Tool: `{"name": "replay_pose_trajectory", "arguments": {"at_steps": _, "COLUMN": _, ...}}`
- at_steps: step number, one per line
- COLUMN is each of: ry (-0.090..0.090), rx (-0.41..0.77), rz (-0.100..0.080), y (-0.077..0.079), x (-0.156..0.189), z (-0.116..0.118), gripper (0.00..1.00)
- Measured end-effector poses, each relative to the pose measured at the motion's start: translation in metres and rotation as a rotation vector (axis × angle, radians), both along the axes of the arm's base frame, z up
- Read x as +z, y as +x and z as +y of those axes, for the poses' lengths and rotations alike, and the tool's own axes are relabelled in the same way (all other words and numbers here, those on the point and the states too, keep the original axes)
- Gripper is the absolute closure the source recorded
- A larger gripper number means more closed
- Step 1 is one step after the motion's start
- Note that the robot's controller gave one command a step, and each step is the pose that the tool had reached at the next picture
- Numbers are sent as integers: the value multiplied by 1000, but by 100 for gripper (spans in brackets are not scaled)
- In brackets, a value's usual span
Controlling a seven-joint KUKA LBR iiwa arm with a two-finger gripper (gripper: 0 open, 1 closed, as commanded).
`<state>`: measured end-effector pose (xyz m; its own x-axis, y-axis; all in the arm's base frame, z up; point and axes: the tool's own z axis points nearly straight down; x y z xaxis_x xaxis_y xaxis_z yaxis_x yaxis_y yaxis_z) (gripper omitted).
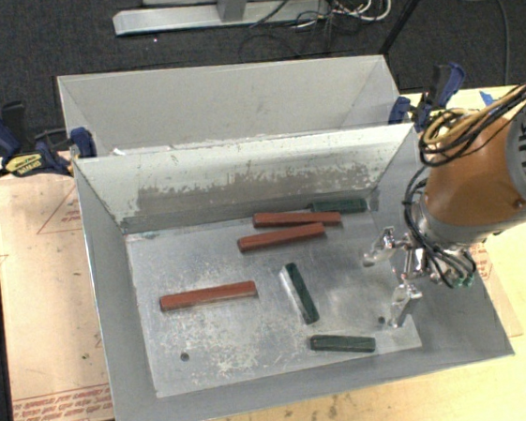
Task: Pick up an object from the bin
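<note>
The claw (386,285) is held open over the right side of the bin (113,297), and nothing is gripped. A dark green bar (342,343) is seen nearby.

Bin (222,346): grey sheet metal, matt, its floor scuffed and speckled, with a darker worn band along the far wall. Red-brown bars (208,296) and dark green bars (341,343): smooth and dull, material not discernible. Gripper (391,281): bare bright metal, at the right beneath a smooth, faintly glossy orange cover (472,181).
</note>
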<state>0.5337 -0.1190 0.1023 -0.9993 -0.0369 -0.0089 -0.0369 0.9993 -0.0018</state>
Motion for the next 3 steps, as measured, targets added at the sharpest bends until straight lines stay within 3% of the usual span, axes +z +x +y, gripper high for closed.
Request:
{"name": "replay_pose_trajectory", "arguments": {"at_steps": 1, "ry": -1, "rx": -80, "rz": 11, "y": 11, "x": -23, "z": 41, "gripper": 0}}
{"name": "replay_pose_trajectory", "arguments": {"at_steps": 2, "ry": 4, "rx": -302, "rz": 15, "y": -10, "x": 28, "z": 58, "gripper": 0}}
{"name": "replay_pose_trajectory", "arguments": {"at_steps": 3, "ry": -3, "rx": 124, "rz": -3, "y": -27, "x": -19, "z": 83, "gripper": 100}}
